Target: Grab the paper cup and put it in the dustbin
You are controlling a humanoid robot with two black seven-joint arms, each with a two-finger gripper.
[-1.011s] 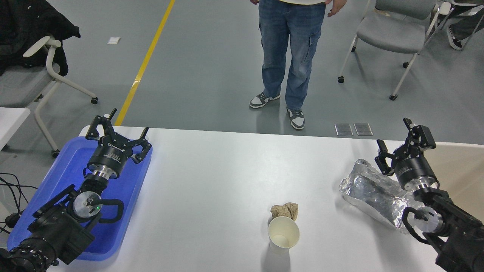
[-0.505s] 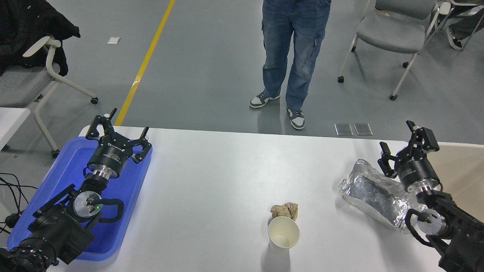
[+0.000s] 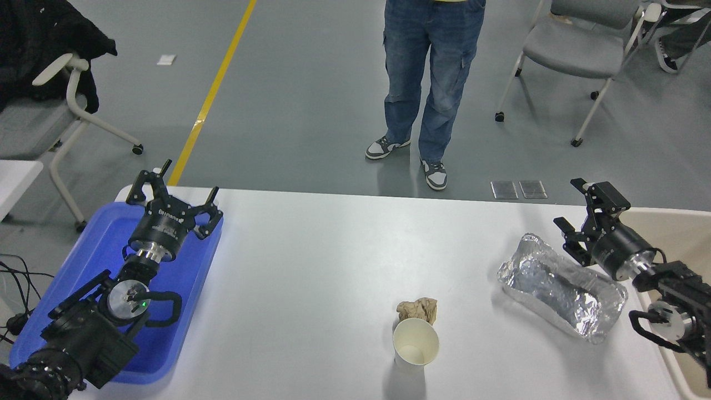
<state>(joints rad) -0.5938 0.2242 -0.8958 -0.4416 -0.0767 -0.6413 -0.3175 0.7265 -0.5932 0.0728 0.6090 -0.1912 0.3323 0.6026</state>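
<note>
The white paper cup (image 3: 415, 345) stands upright near the table's front edge, its cream inside facing up. The beige dustbin (image 3: 675, 230) shows at the right edge, beside the table. My right gripper (image 3: 573, 207) hangs open over the table's right end, above the far end of a foil container and well right of the cup, with nothing between its fingers. My left gripper (image 3: 171, 189) rests open over the blue tray at the left.
A crumpled brown paper ball (image 3: 417, 309) touches the cup's far side. A crinkled silver foil container (image 3: 561, 286) lies at the right. A blue tray (image 3: 61, 278) sits at the left. A person in jeans (image 3: 430, 78) stands beyond the table. Chairs stand behind.
My right arm has swung to the right and turned, uncovering the foil container's near end. The cup, paper ball and left arm have not moved.
</note>
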